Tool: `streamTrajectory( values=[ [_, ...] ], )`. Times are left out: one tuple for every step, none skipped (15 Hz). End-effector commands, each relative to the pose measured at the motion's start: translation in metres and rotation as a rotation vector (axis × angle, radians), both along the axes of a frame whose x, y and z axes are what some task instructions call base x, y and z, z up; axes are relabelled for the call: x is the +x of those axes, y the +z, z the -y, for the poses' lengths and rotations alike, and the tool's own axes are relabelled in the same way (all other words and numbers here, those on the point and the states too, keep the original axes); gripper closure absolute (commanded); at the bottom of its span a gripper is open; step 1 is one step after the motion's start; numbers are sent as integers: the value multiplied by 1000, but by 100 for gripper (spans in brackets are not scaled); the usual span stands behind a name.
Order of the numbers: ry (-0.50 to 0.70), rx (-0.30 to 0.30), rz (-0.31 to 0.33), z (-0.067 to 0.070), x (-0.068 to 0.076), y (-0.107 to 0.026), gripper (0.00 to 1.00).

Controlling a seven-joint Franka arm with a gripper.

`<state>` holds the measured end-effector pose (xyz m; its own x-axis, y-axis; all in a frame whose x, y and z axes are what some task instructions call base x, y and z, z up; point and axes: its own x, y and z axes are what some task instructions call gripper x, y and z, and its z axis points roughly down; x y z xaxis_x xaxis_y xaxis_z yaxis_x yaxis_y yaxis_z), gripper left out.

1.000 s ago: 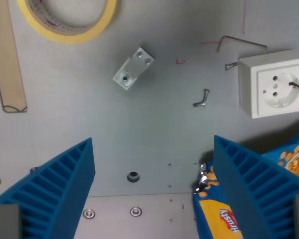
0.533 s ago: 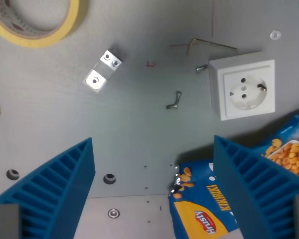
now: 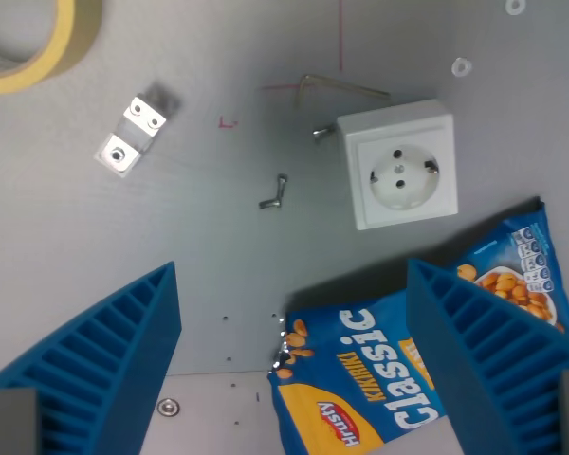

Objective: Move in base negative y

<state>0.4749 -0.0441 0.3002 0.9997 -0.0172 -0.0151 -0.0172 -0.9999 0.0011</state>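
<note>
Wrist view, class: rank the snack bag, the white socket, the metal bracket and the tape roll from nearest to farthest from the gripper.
1. Snack bag: lies between the fingers of the gripper, towards the wrist view's right.
2. White socket: above the bag, right.
3. Metal bracket: upper left.
4. Tape roll: top left corner, partly cut off.

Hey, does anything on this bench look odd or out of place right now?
A white wall socket lies loose and slightly askew on the grey table, unmounted, and a blue snack bag lies among the hardware. Nothing looks spilled or damaged.
</note>
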Motion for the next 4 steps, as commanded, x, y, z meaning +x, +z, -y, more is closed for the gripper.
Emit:
streamTrajectory(
  values=[
    [17, -3, 5, 14, 2, 2, 0],
    [17, -3, 5, 19, 2, 2, 0],
    [17, -3, 5, 24, 2, 2, 0],
    [17, -3, 5, 29, 2, 2, 0]
  ],
)
